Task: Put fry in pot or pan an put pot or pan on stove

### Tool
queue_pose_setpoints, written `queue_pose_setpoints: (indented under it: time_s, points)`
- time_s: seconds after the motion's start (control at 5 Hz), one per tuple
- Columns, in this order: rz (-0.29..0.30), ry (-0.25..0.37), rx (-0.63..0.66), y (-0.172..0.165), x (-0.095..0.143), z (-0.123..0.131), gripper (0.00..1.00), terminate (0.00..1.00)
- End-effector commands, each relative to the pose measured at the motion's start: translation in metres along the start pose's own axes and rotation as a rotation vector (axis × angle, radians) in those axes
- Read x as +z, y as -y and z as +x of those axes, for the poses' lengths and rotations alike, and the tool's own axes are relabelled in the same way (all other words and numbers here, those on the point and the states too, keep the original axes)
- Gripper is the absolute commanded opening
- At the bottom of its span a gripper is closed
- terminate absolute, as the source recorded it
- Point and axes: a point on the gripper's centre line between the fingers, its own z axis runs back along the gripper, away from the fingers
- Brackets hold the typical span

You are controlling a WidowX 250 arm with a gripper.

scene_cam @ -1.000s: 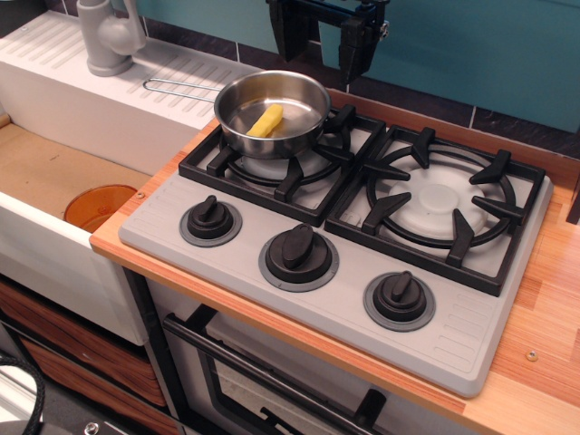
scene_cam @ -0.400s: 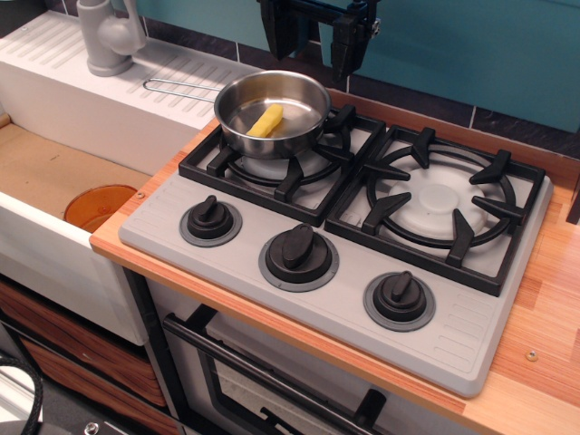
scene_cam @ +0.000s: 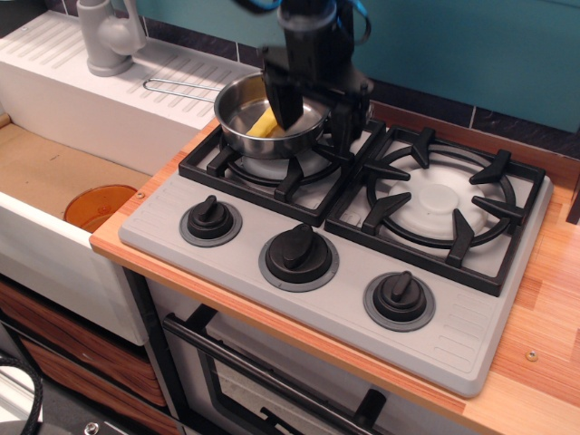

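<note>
The steel pan (scene_cam: 241, 116) sits on the left burner of the grey stove (scene_cam: 453, 322), its wire handle (scene_cam: 178, 86) pointing left over the drainboard. The yellow fry (scene_cam: 260, 126) lies inside the pan, partly hidden by my arm. My black gripper (scene_cam: 315, 118) is down over the pan's right side and open. One finger (scene_cam: 283, 101) reaches inside the pan close to the fry, and the other stands outside the right rim over the grate. Nothing is held.
A grey faucet (scene_cam: 109, 36) stands at the back left on the white drainboard. An orange disc (scene_cam: 100, 207) lies in the sink. Three black knobs (scene_cam: 299, 249) line the stove's front. The right burner (scene_cam: 441, 199) holds nothing.
The gripper has dropped from high above the back wall down onto the pan's right side and now covers part of the pan and fry. Pan and fry have not moved.
</note>
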Motion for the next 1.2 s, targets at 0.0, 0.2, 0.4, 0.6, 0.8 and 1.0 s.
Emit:
queue_pose_setpoints:
  time_s: [0.0,0.2,0.4,0.6,0.8,1.0]
  points:
    - [0.036,0.099,0.019,-0.006,-0.003,0.01,0.0,0.0]
    - [0.038,0.098,0.026,-0.002,-0.003,0.008,0.0,0.0]
    - [0.036,0.095,0.035,0.003,0.0,0.007,0.0,0.0]
    - [0.03,0.089,0.041,0.009,0.011,0.011,0.0,0.0]
    - [0.034,0.061,0.044,0.019,0.035,0.017,0.0,0.0]
    - [0.041,0.03,0.043,0.03,0.061,0.025,0.0,0.0]
